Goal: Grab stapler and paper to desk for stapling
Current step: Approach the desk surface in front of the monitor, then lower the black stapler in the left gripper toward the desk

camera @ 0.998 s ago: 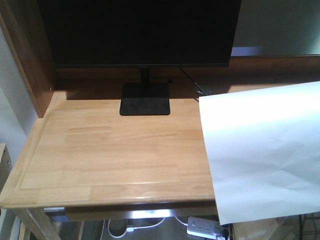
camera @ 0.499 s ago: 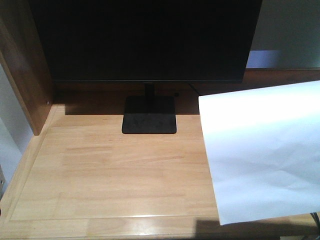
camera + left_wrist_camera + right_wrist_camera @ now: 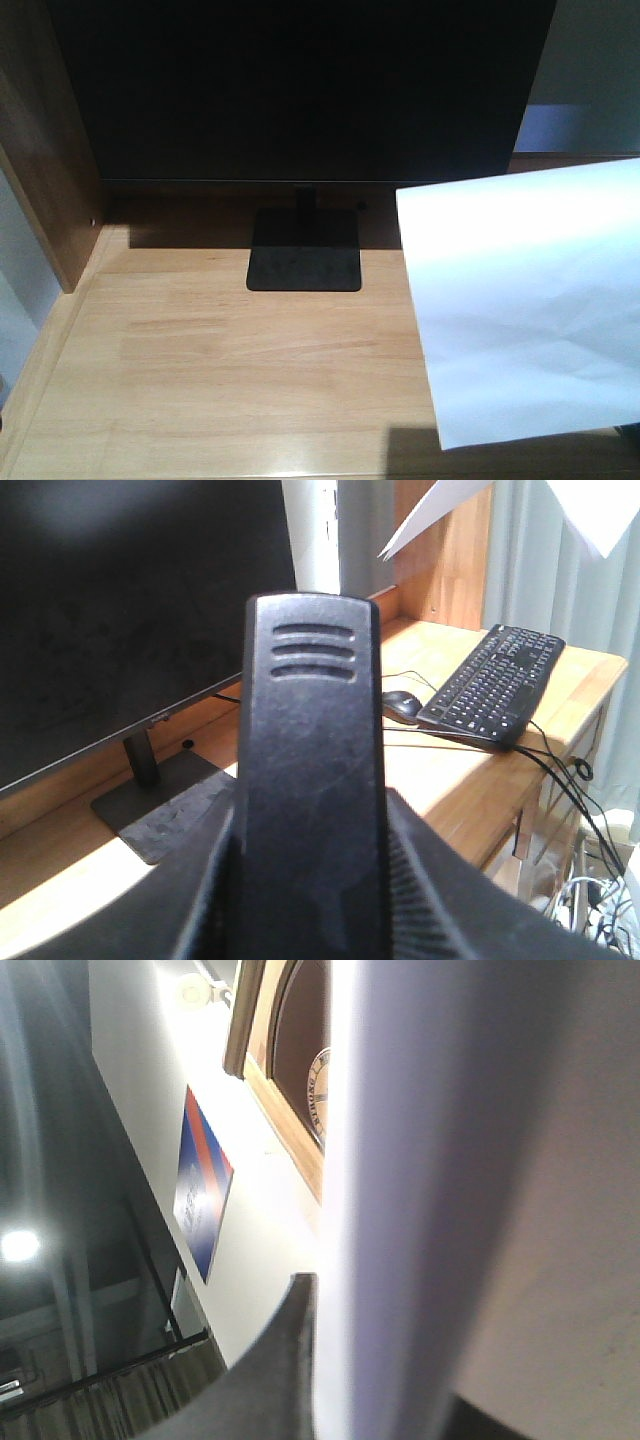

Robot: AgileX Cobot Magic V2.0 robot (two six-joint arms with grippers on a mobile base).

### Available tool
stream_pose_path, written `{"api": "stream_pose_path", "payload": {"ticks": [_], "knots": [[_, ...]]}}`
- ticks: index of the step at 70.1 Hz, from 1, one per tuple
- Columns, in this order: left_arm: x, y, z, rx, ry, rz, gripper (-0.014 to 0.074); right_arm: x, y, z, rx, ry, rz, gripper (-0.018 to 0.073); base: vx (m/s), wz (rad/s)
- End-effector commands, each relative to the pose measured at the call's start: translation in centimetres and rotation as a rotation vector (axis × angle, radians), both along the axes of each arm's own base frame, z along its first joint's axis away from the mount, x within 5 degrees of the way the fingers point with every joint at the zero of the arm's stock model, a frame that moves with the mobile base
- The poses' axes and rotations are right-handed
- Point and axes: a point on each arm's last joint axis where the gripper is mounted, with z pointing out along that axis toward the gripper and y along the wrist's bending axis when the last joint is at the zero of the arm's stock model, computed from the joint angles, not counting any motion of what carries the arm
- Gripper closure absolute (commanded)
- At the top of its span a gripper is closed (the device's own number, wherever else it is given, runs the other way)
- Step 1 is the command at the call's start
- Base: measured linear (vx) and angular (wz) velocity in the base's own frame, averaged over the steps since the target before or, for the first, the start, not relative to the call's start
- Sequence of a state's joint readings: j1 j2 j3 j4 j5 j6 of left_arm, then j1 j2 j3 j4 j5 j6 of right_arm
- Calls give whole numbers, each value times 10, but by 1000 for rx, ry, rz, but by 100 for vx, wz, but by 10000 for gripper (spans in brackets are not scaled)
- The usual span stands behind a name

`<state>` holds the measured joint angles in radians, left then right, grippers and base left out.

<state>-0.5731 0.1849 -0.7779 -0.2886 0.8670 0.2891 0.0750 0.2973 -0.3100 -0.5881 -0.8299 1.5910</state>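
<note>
The black stapler [image 3: 312, 780] stands lengthwise between the fingers of my left gripper [image 3: 315, 880], which is shut on it above the desk [image 3: 440, 770]. The front view shows neither the stapler nor either gripper. The white paper [image 3: 530, 300] hangs in the air over the desk's [image 3: 220, 350] right side, slightly creased. Two of its corners show at the top of the left wrist view, one of them the paper's corner [image 3: 430, 515]. In the right wrist view the paper [image 3: 480, 1180] fills the right half. My right gripper [image 3: 375, 1360] is shut on the paper, with one finger [image 3: 290, 1370] showing beside the sheet.
A large dark monitor [image 3: 300, 90] on a flat black stand [image 3: 304, 263] takes up the back of the desk. A wooden side panel [image 3: 45, 150] rises at the left. A black keyboard [image 3: 495, 685], a mouse [image 3: 402, 705] and cables [image 3: 560, 770] lie at the desk's far end.
The front view has closed in on the desk: monitor and stand look larger and the front edge has dropped out of view. The paper keeps its place at the right.
</note>
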Motion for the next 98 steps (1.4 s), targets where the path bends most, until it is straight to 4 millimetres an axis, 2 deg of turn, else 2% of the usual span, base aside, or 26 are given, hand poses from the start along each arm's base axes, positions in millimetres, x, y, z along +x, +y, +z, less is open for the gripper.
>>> {"api": "stream_pose_path", "payload": {"ticks": [1,98], "knots": [[2,0,17,-100,-76,7,603,-3,-1,11,20,-45,9,565,3,-5],[2,0,17,-101,-76,7,603,-3,-1,11,20,-46,9,565,0,0]]}}
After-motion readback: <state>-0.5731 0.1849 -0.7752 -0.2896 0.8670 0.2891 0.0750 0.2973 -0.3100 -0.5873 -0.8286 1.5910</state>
